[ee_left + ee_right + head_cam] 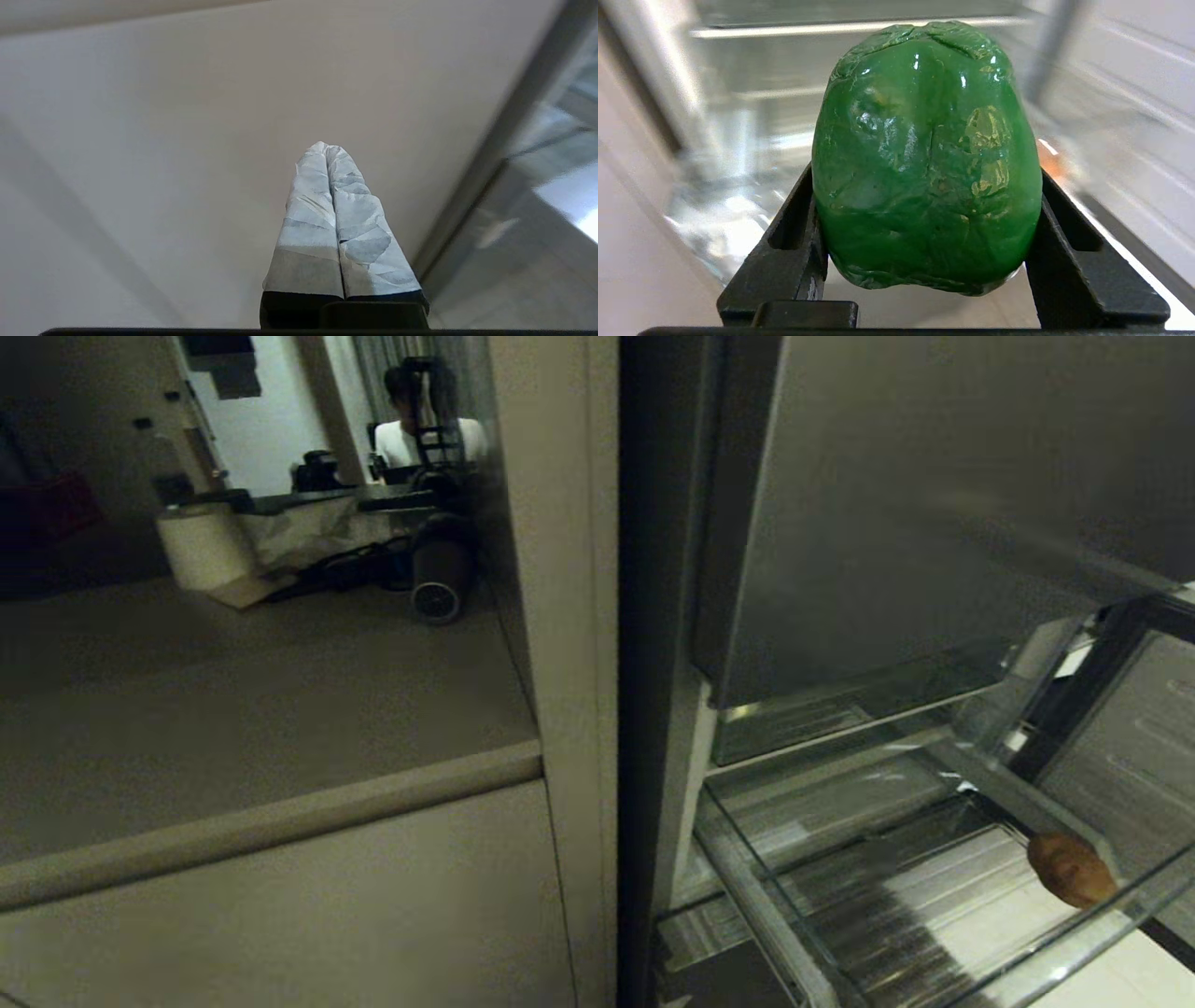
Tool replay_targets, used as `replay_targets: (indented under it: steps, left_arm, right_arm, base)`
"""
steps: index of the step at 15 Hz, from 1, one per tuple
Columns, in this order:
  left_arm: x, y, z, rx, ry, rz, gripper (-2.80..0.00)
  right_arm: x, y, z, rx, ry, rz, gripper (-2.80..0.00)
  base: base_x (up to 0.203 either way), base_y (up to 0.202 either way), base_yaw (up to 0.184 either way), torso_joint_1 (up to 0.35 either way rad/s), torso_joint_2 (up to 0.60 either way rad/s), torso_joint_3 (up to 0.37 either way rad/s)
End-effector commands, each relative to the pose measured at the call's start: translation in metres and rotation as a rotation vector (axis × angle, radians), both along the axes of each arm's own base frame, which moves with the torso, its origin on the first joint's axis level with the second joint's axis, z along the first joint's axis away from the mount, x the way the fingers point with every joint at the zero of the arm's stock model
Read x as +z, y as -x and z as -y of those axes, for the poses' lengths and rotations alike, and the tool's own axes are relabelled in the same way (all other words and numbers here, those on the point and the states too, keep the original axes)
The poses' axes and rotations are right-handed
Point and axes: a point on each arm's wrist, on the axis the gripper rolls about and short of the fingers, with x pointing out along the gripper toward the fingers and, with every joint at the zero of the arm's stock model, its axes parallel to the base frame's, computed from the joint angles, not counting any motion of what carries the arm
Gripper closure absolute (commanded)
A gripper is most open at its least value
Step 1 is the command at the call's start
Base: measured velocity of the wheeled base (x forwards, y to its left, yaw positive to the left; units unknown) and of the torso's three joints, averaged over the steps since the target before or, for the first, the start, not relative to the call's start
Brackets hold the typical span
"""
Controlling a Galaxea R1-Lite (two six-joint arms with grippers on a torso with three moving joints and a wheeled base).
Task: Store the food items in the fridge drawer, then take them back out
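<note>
Right gripper (924,261): your fingers were clamped on a glossy green pepper (927,158), carried before the open fridge.
Left gripper (334,214): parked, fingers pressed together, empty, beside a pale panel.
Drawer (934,915): pulled out, clear; a tan potato (1071,870) sat inside by the front lip.
Advice: you probably needed to lower the pepper onto bare ribbed floor, away from the potato, before releasing.

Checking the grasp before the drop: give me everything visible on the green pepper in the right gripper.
The green pepper is a glossy, deep green, lobed lump with creased, dimpled skin and a few yellowish scuffed patches; it looks like a plastic or rubber replica. It sits between the right gripper's two black fingers, which press its sides, and it bulges well beyond them. Behind it lies the fridge drawer's clear interior. No stem shows. The head view does not show it.
</note>
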Motion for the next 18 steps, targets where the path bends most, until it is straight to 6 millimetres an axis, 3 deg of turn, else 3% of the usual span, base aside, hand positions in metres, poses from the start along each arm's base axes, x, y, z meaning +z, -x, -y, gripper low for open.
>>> replay_targets:
  steps: [1, 6, 11, 14, 18]
  left_arm:
    - [0.000, 0.000, 0.000, 0.000, 0.000, -0.001, 0.00]
    - [0.000, 0.000, 0.000, -0.001, 0.000, -0.001, 0.00]
    - [0.000, 0.000, 0.000, 0.000, 0.000, -0.001, 0.00]
    - [0.000, 0.000, 0.000, 0.000, 0.000, -0.001, 0.00]
    - [0.000, 0.000, 0.000, 0.001, 0.000, -0.001, 0.00]
  right_arm:
    - [-0.008, -0.002, 0.000, 0.001, 0.000, -0.030, 0.00]
    - [-0.008, -0.002, 0.000, 0.006, 0.017, -0.029, 0.00]
    - [-0.008, -0.002, 0.000, 0.005, 0.003, -0.029, 0.00]
    - [-0.006, -0.002, 0.000, 0.004, 0.085, -0.019, 0.00]
    - [0.041, -0.003, -0.002, 0.098, 0.050, -0.015, 0.00]
  base:
    - [0.007, -0.010, 0.177, -0.002, 0.00, 0.005]
    - [-0.001, -0.008, 0.134, 0.002, 0.00, 0.001]
    - [0.000, 0.000, 0.000, 0.000, 0.00, 0.000]
    - [0.000, 0.000, 0.000, 0.000, 0.00, 0.000]
    - [0.000, 0.000, 0.000, 0.000, 0.00, 0.000]
